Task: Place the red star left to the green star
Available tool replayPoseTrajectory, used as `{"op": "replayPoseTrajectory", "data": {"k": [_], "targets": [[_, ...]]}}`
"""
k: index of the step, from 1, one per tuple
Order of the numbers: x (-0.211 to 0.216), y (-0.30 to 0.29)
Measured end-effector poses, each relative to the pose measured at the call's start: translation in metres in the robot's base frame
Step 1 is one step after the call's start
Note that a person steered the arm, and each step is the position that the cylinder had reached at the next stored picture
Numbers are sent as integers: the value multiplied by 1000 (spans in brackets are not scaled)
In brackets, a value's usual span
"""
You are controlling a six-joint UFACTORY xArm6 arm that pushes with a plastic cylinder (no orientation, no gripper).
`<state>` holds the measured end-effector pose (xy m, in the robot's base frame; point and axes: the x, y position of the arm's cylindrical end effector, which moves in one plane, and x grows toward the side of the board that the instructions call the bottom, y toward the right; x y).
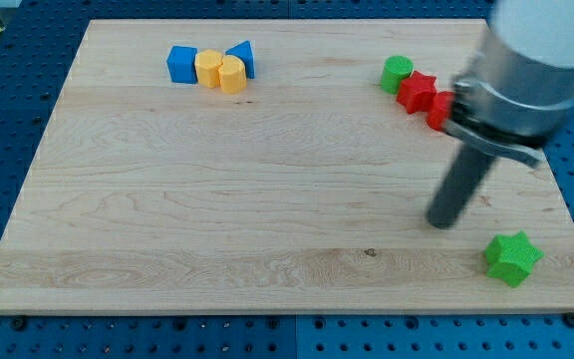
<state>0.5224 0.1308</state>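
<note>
Red, squat and matte, the red star (419, 91) lay near the view's top right on the wooden board (217, 189). I could make out its blunt points, one toward the view's top and others splayed sideways, but a star has no real long axis and I could not tell any single heading for it. Its top face looked flat and a shade lighter than its sides.

Touching it on the view's left sat a green cylinder (398, 74), round-topped. On its right, touching or nearly so, was a second red block (440, 108), partly hidden behind the arm's housing, so I could not name its shape.

The green star (512, 257) rested well apart from the red star, down near the board's bottom right corner, its points clear and its colour bright.

My tip (443, 219) stood on the board between the two stars, closer to the green star, up and to the view's left of it, touching no block. There is no gripper on this rod, so nothing was held.

Far off at the view's top left was a tight cluster: a blue cube (181, 64), a yellow hexagonal block (209, 68), a yellow cylinder (232, 74) and a blue triangular block (243, 57), each touching its neighbour.
</note>
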Motion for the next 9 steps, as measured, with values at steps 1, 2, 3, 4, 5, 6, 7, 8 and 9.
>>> {"op": "replayPoseTrajectory", "data": {"k": [1, 2, 3, 4, 5, 6, 7, 8, 9], "targets": [[-59, -57], [-154, -81], [-238, -75], [-254, -19], [-242, 45], [-222, 77], [-207, 67], [-207, 34], [-190, 28]]}}
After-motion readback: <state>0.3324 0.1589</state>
